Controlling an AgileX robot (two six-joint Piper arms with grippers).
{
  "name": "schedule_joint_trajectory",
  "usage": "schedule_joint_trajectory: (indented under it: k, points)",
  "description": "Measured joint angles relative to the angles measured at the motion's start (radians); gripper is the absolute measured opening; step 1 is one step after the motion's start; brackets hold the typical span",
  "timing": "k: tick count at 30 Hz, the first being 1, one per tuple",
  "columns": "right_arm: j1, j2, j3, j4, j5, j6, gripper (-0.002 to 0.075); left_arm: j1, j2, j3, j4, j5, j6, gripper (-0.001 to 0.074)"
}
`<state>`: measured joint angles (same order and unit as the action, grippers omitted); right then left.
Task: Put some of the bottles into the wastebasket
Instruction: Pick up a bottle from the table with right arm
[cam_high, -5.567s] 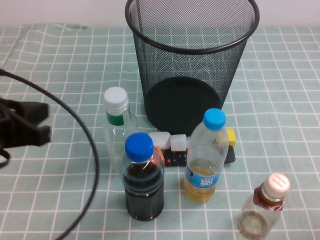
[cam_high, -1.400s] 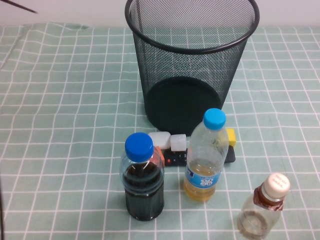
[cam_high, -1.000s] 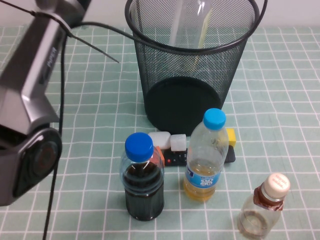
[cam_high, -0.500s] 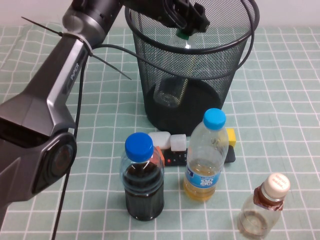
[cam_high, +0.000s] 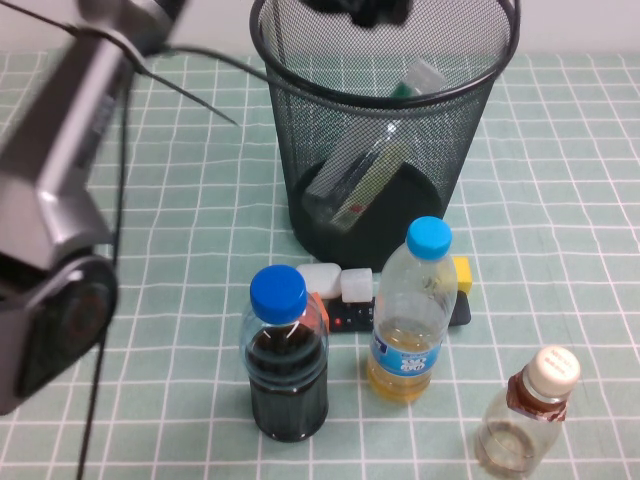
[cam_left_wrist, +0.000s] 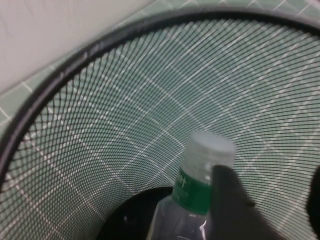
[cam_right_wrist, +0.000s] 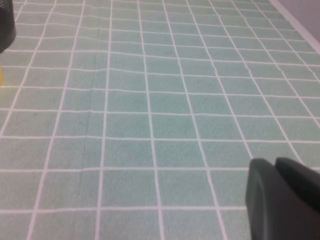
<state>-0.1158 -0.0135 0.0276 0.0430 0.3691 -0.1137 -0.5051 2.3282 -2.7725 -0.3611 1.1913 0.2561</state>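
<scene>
High view: left pincer (cam_high: 365, 10) sat at top centre of frame, over the wastebasket (cam_high: 300, 60) mouth, jaws part-open w/ nothing between them. Taller bottle (cam_high: 365, 170) lay loose inside, long axis tilted, white cap up toward upper right against the mesh, base down-left on the floor of the bin. Small bottle (cam_high: 525, 420) stood upright on worktop (cam_high: 560, 200), lower right of frame, well apart from that pincer. Right pincer (cam_right_wrist: 282, 195) shut, empty, low over bare cloth; prob. the nearer arm for it, though not in high view.
</scene>
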Motion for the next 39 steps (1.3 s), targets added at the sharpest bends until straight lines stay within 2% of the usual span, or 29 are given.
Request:
schedule_joint_trajectory:
  k: [3, 6, 11, 15, 25, 33, 39]
  points:
    - [0.0, 0.0, 0.0, 0.0, 0.0, 0.0, -0.0008, 0.0, -0.088, 0.0, 0.001, 0.054, 0.0, 0.0146]
    - [0.0, 0.0, 0.0, 0.0, 0.0, 0.0, -0.0008, 0.0, -0.18, 0.0, 0.001, 0.069, 0.0, 0.0043]
    - [0.0, 0.0, 0.0, 0.0, 0.0, 0.0, -0.0008, 0.0, -0.326, 0.002, 0.02, 0.08, 0.0, 0.0005]
    - [0.0, 0.0, 0.0, 0.0, 0.0, 0.0, -0.0008, 0.0, -0.474, 0.122, 0.046, 0.081, 0.003, 0.0001]
    - [0.0, 0.0, 0.0, 0.0, 0.0, 0.0, -0.0008, -0.002, -0.934, 0.723, 0.254, 0.059, 0.008, -0.0001]
    - [0.0, 0.0, 0.0, 0.0, 0.0, 0.0, -0.0008, -0.002, -1.426, 1.417, 0.281, -0.311, -0.076, -0.0001]
    - [0.0, 0.0, 0.0, 0.0, 0.0, 0.0, -0.0008, -0.002, -1.707, 1.915, 0.298, -0.62, -0.086, -0.0001]
